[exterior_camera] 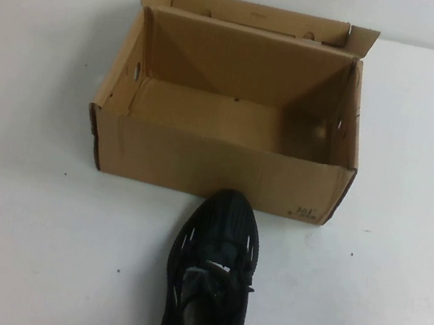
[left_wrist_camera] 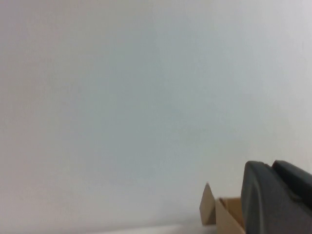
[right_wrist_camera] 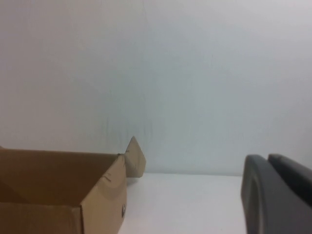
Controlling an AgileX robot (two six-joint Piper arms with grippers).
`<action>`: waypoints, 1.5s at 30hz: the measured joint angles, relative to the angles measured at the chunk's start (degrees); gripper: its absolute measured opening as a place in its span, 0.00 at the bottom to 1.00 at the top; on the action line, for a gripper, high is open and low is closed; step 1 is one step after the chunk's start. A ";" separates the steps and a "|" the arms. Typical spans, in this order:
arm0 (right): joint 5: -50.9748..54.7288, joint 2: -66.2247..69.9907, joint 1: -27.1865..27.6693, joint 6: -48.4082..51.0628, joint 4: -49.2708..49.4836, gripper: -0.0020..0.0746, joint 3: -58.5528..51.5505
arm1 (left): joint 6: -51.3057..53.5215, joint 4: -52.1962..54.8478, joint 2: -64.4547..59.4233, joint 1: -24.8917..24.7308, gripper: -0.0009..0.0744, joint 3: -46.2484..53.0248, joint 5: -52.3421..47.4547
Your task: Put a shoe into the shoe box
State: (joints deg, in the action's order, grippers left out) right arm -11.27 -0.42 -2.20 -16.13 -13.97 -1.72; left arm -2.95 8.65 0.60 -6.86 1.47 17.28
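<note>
On the white table (exterior_camera: pixel 13 219): my shoe (exterior_camera: pixel 211 279) lies with its toe touching the front wall of the shoe box (exterior_camera: pixel 200 164).
Box: open, lid flap up.
Left gripper (left_wrist_camera: pixel 278 200): off the table, fingers shut on nothing.
Right gripper (right_wrist_camera: pixel 275 195): same, shut on nothing.

Plain lab setup: bare white table (exterior_camera: pixel 13 219), blank wall (right_wrist_camera: pixel 195 73).

A big white table (exterior_camera: pixel 16 203) fills the view, and a plain pale wall (right_wrist_camera: pixel 195 73) stands behind it
</note>
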 joint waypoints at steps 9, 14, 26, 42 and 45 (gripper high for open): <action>-1.23 0.00 0.00 0.00 0.00 0.00 0.00 | 0.00 -0.14 0.00 0.00 0.01 0.00 5.42; -13.03 0.00 0.00 0.00 0.00 0.00 0.00 | -1.15 -0.14 0.00 0.00 0.01 0.00 17.13; -36.60 -0.38 0.00 -5.53 7.45 0.00 5.41 | -9.73 -0.14 0.23 0.00 0.01 -5.40 36.51; 8.31 1.48 0.00 -16.35 8.59 0.00 32.74 | -10.07 -0.37 0.27 0.00 0.01 -25.66 0.28; 16.22 4.62 0.00 -16.36 9.01 0.00 34.41 | -10.07 -0.37 0.27 0.00 0.01 -25.75 -7.94</action>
State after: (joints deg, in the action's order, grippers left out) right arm 4.95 4.20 -2.20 -32.49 -4.96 32.68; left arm -13.03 8.28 0.88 -6.86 -24.28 9.33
